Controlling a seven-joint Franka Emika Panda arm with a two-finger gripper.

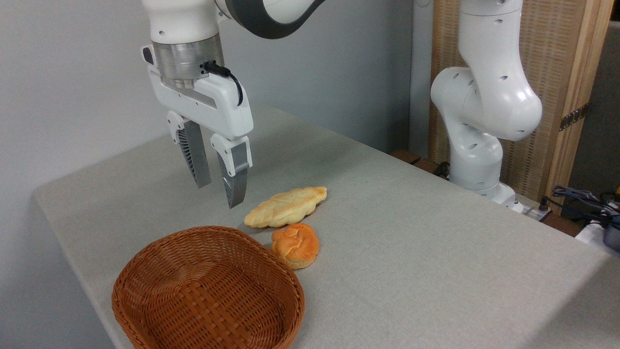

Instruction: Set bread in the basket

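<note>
orange-golden and knotted, the bread (295, 245) lies on the grey cloth table (411, 232), just beside the empty wicker basket (145, 295) and a pale loaf (285, 207). it looks light and soft; a gentle pinch across its rounded sides should suit. the gripper (220, 191) hangs above, fingers spread, holding nothing. plain grey wall behind.

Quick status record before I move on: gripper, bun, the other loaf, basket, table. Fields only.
gripper: jaws open, holding nothing, hanging above the table left of both breads
bun: on the table, just right of the basket rim, not inside
loaf: pale, criss-cross top, lying behind the bun, close to it
basket: front left, nothing in it
table: grey cloth
task state: bun not yet grasped
</note>
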